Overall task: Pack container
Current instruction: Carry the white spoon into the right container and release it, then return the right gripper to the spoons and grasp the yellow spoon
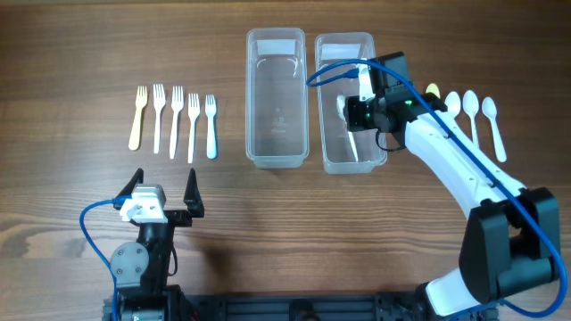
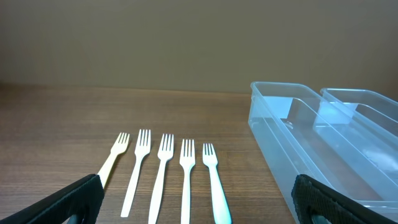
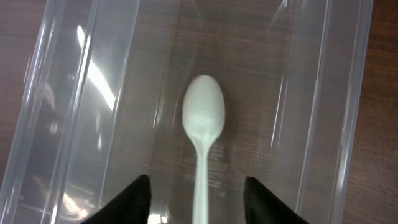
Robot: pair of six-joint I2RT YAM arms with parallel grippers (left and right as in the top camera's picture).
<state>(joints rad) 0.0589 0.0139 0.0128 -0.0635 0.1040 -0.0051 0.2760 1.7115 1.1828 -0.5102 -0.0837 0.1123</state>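
Note:
Two clear plastic containers stand side by side, the left one (image 1: pixel 276 36) empty. A white spoon (image 1: pixel 351 141) lies on the floor of the right one (image 1: pixel 375 45). My right gripper (image 1: pixel 357 111) hangs over that container, open; in the right wrist view its fingers (image 3: pixel 198 199) straddle the spoon (image 3: pixel 203 118) without gripping it. Several forks (image 1: pixel 174 120) lie in a row at the left; they also show in the left wrist view (image 2: pixel 165 168). Three white spoons (image 1: pixel 471 114) lie at the right. My left gripper (image 1: pixel 163 178) is open and empty near the front left.
A yellowish spoon (image 1: pixel 433 90) lies partly hidden under the right arm. The left wrist view shows the left container (image 2: pixel 273 118) and the right one (image 2: pixel 360 99) to the right of the forks. Blue cables run along both arms.

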